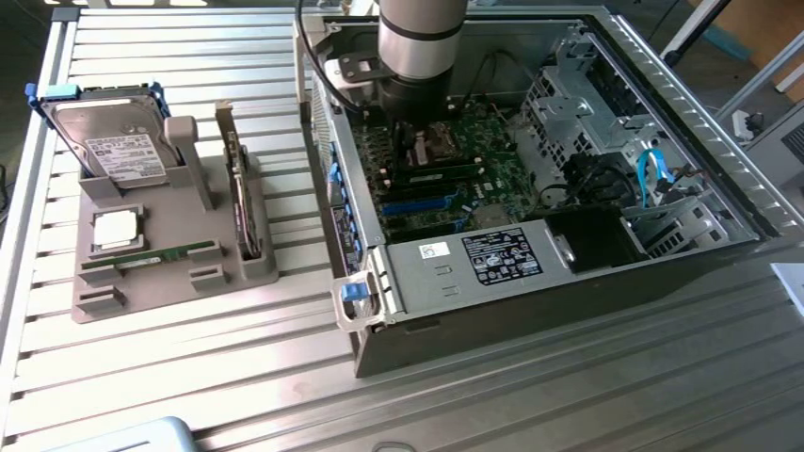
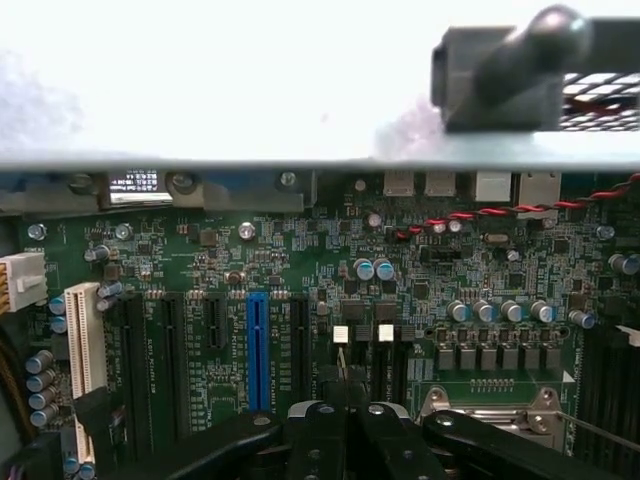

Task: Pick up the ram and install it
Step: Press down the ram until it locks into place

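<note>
One ram (image 1: 172,254), a thin green stick, lies flat in a slot near the front of the grey holder (image 1: 164,282) on the table, at the exterior view's left. My gripper (image 1: 423,135) hangs from the arm inside the open computer case (image 1: 377,344), low over the green motherboard (image 1: 484,179), right at another ram in its slot. In the wrist view the gripper (image 2: 345,412) is shut: its black fingers (image 2: 318,435) meet with nothing seen between them, above the motherboard's (image 2: 300,260) black slots. Dark sticks sit in slots just in front of the gripper in the exterior view.
The holder also carries a hard drive (image 1: 107,141), a square silver chip (image 1: 116,229) and a taller green card with a bracket (image 1: 239,193). In the case are a power supply (image 1: 484,259), a drive cage (image 1: 571,89) and blue cables (image 1: 647,174). A blue slot (image 2: 257,350) lies close by.
</note>
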Controlling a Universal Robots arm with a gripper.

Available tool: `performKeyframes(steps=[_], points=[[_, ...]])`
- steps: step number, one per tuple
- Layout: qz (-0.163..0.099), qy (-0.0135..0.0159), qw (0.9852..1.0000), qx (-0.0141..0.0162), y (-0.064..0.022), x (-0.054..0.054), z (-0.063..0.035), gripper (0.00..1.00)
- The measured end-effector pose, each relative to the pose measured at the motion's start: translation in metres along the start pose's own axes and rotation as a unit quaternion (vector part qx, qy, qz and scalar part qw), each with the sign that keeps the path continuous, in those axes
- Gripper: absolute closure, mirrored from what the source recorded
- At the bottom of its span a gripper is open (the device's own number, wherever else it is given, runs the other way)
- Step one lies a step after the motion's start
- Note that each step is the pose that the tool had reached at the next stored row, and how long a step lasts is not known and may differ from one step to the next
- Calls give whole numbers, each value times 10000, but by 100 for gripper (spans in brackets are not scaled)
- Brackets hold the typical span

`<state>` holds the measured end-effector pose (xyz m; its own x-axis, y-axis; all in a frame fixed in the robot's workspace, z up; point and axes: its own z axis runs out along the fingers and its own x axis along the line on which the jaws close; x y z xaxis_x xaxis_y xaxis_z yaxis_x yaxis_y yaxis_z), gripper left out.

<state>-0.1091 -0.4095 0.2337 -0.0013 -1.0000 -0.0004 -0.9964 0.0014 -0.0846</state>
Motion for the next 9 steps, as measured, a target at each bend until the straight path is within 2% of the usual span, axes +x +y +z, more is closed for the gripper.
performKeyframes(steps=[9], points=[[0,1,10000,-1,13,0,23,90]])
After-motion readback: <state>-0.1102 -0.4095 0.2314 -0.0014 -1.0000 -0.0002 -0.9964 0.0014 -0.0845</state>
